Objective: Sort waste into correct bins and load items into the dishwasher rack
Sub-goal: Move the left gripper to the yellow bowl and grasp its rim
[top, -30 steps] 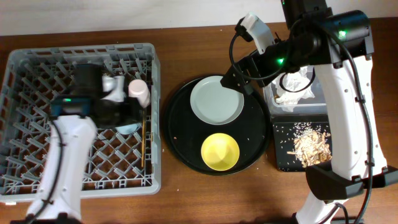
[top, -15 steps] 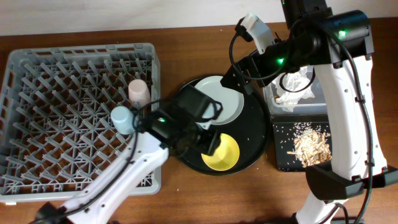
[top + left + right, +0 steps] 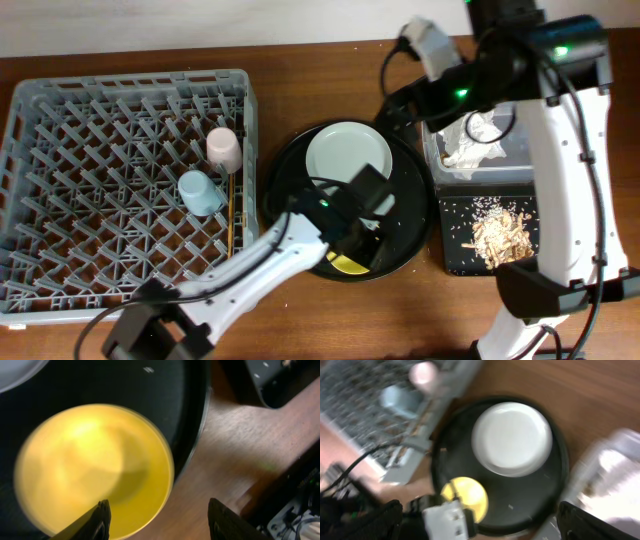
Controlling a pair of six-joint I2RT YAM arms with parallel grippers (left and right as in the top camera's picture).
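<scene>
Left hand [image 3: 160, 517], spread open, had swung from the dishwasher rack [image 3: 60, 200] to the yellow bowl [image 3: 90, 470]. With blue cup [image 3: 200, 190] and pink cup [image 3: 222, 148] racked, the bowl seemed next.

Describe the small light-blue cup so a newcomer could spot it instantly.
Find the large square grey plastic dishwasher rack on the left and look along its right edge. Two small cups lie there beside thin wooden chopsticks. The small light-blue cup is the one nearer the robot, next to the small pink cup, and the only blue thing there.
</scene>
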